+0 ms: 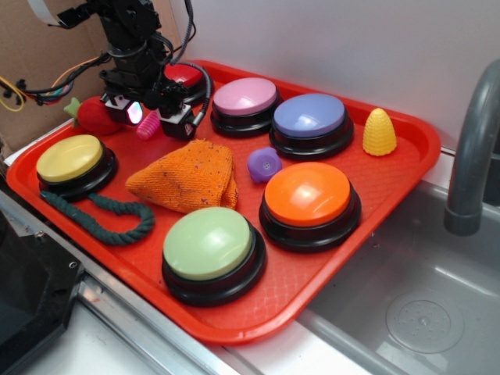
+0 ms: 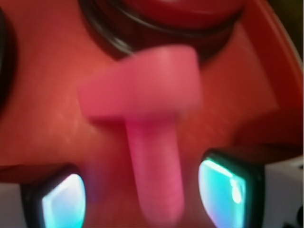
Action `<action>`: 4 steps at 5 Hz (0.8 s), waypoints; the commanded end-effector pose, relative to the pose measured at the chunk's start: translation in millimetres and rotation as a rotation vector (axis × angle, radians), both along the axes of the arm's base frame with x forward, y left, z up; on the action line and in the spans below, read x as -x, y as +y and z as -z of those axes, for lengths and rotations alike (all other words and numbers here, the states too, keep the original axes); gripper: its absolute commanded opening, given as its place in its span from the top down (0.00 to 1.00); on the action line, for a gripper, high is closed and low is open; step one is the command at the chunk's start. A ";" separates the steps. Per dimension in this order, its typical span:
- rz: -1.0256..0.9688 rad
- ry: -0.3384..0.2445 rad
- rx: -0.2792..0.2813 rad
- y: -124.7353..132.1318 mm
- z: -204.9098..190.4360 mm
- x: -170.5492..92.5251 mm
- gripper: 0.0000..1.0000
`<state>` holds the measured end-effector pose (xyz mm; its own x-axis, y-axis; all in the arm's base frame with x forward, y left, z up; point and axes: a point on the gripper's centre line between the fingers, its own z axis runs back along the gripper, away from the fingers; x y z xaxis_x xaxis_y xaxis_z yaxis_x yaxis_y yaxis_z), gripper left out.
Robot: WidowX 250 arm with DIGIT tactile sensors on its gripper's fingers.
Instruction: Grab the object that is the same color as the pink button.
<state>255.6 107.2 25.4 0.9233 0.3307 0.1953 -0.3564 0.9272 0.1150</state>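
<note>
The pink bolt is straddled by the open gripper, nothing yet held, just left of the pink button on the red tray.

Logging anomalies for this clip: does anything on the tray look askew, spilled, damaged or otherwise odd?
Nothing spilled or broken. The orange cloth lies crumpled mid-tray and the green rope sprawls by the yellow button, but that looks like ordinary clutter. The pink bolt lies on its side between the gripper's open fingers; the wrist view is blurry.
</note>
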 end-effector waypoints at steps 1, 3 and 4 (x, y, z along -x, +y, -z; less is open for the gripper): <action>0.028 -0.075 0.061 14.7 -5.5 0.7 0.87; 0.018 -0.115 0.064 14.7 -14.1 3.8 1.00; 0.052 -0.125 0.043 11.5 -30.2 2.6 1.00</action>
<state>246.4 110.0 39.8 0.9226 0.3064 0.2345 -0.3201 0.9471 0.0220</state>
